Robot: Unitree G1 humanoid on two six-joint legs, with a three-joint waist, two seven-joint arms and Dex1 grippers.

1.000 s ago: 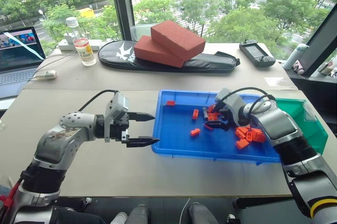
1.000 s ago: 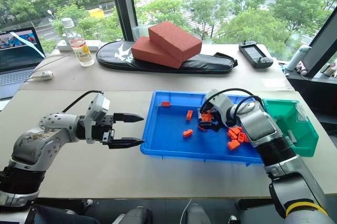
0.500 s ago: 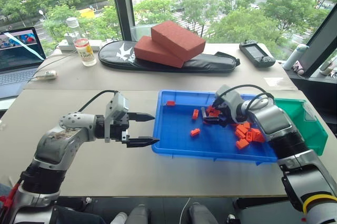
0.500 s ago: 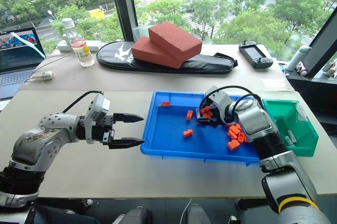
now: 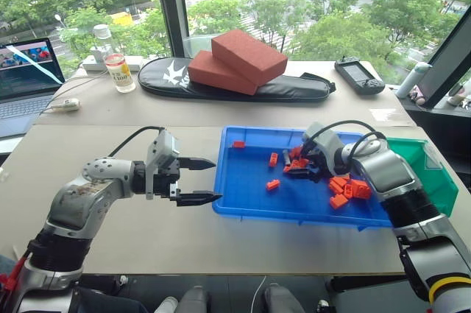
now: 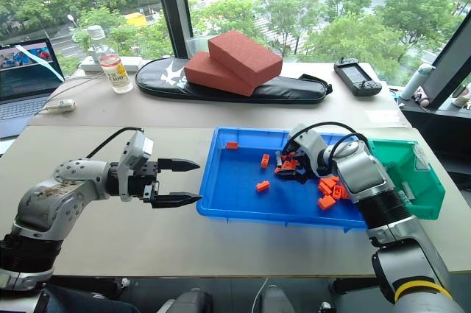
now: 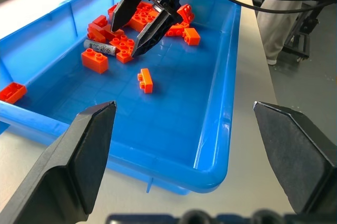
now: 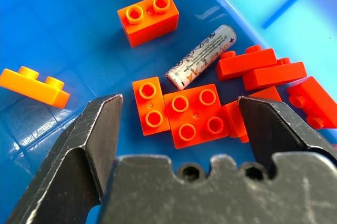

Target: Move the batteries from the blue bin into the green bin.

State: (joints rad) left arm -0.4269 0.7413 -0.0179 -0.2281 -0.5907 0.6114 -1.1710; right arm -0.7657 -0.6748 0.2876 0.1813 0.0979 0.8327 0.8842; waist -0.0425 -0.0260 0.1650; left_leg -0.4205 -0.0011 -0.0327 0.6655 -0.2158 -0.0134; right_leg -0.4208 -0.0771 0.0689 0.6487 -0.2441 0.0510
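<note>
One battery (image 8: 201,57), a grey-silver cylinder, lies in the blue bin (image 5: 246,197) among orange-red bricks (image 8: 192,110). It also shows from the left wrist as battery (image 7: 99,48), beside the brick pile. My right gripper (image 5: 298,169) hangs open just above that pile, pointing down. Its jaws straddle the bricks, and the battery lies just beyond its fingertips, untouched. My left gripper (image 5: 215,179) is open and empty. It hovers level outside the blue bin's left rim, pointing toward the bin. The green bin (image 5: 436,180) stands against the blue bin's right end.
More loose bricks (image 5: 272,185) are scattered over the blue bin's floor. At the table's back lie two large red blocks (image 5: 237,60) on a black bag, a bottle (image 5: 118,68), a laptop (image 5: 26,81) and a handheld controller (image 5: 359,74).
</note>
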